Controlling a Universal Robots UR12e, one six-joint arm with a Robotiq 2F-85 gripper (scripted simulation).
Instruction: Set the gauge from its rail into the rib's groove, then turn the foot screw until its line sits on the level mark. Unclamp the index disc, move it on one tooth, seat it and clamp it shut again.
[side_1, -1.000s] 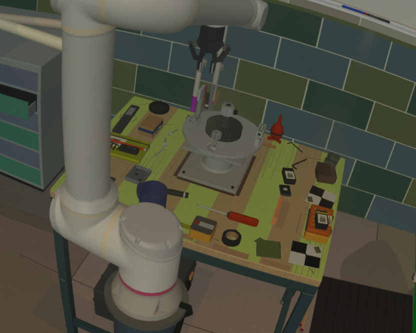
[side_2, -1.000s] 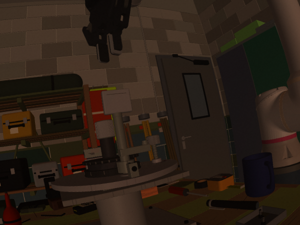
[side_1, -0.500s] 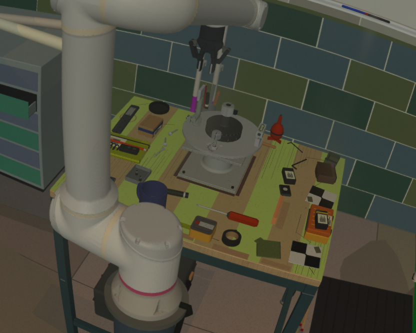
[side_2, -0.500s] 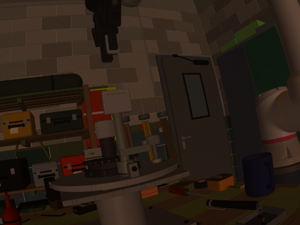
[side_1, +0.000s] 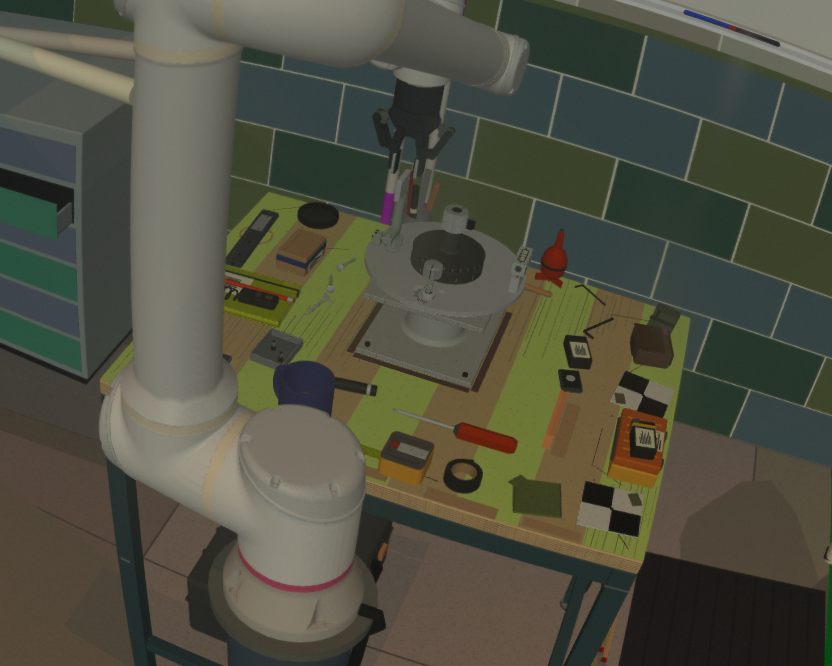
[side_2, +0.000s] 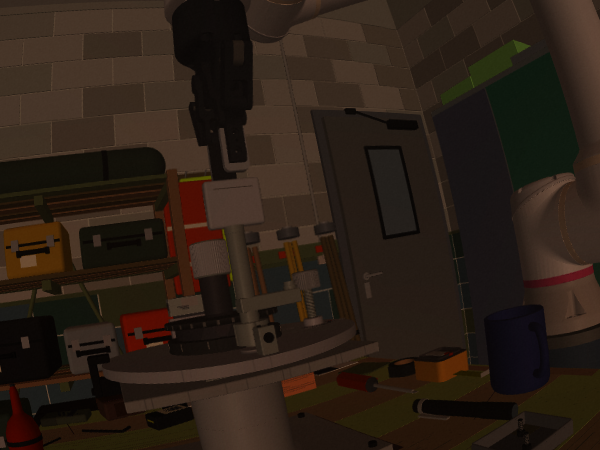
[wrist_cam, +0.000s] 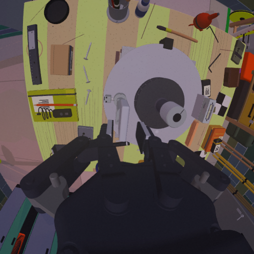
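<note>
The gauge (side_2: 233, 202), a pale block on an upright post, stands at the edge of the round grey plate (side_1: 444, 271), and my gripper (side_2: 228, 159) hangs just above its top. My gripper (wrist_cam: 124, 131) is open and holds nothing. In the wrist camera the gauge's block (wrist_cam: 122, 119) shows between and below the fingers. The dark toothed index disc (wrist_cam: 159, 102) sits at the plate's middle under a knurled clamp knob (wrist_cam: 173, 115). A small knurled foot screw (side_2: 306, 280) stands on the gauge's arm. A grey block (wrist_cam: 203, 108) sits at the plate's other edge.
A tiled wall rises behind the bench. The bench around the plate's base holds a blue mug (side_1: 305, 384), a red-handled screwdriver (side_1: 481, 436), a roll of tape (side_1: 462, 476), a red oil can (side_1: 554, 260) and several loose screws. The arm's own base (side_1: 291, 486) stands at the near left corner.
</note>
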